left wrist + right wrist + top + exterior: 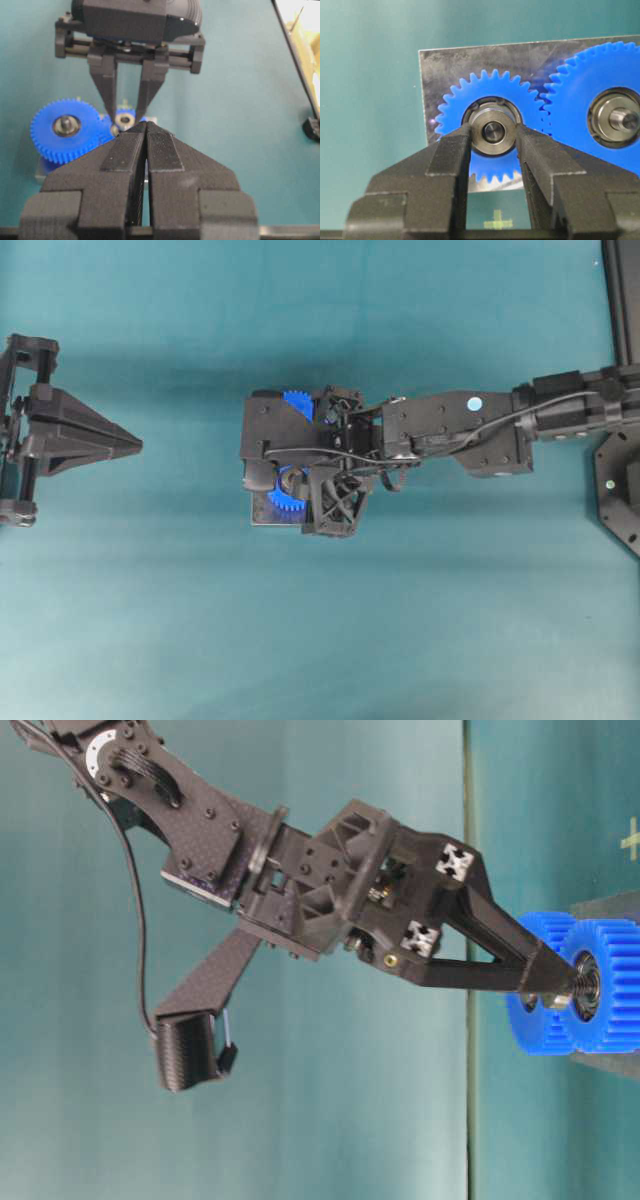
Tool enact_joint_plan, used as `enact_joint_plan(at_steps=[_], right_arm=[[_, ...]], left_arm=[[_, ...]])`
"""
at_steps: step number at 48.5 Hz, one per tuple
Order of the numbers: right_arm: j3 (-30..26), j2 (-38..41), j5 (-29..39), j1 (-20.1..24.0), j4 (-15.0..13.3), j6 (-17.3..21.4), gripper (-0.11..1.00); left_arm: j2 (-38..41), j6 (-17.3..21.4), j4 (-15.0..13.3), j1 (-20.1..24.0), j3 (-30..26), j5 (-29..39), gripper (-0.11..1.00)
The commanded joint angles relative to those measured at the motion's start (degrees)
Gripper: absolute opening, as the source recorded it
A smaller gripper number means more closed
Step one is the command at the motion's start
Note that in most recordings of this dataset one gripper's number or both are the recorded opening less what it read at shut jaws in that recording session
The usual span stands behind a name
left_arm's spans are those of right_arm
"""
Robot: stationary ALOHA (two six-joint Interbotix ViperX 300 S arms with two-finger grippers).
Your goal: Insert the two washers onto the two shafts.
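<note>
My right hand (492,137) grips the washer (492,134) between its fingertips, right over the small gear (487,127) and its shaft (494,132); seating step, I reckon. Next: press straight down, then release. Left hand (146,131) clenched, well back

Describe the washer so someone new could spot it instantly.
Start at the dark metal plate on the teal table, which carries two meshed blue gears. On the smaller gear, the silver washer sits between the right gripper's fingers, around the shaft end. Unlike the toothed blue gears, it is a smooth metallic ring.
</note>
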Motion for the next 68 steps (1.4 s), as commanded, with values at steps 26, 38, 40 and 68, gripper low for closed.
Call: enact_joint_plan(at_steps=[26, 38, 40, 68], right_arm=[[-1.58, -1.58, -0.26, -0.44, 0.0, -0.62, 0.32], [-0.79, -2.81, -1.23, -0.44, -0.26, -2.46, 0.73], [-0.79, -2.81, -1.23, -0.44, -0.26, -2.72, 0.84], [6.68, -16.44, -5.27, -2.2, -0.18, -2.81, 0.86]], left_arm=[[-1.05, 0.0, 0.18, -0.18, -0.35, -0.62, 0.0], [-1.32, 0.0, 0.09, -0.09, -0.09, -1.23, 0.0], [-1.32, 0.0, 0.09, -0.09, 0.0, -1.32, 0.0], [-0.53, 0.0, 0.18, -0.18, 0.18, 0.79, 0.0]])
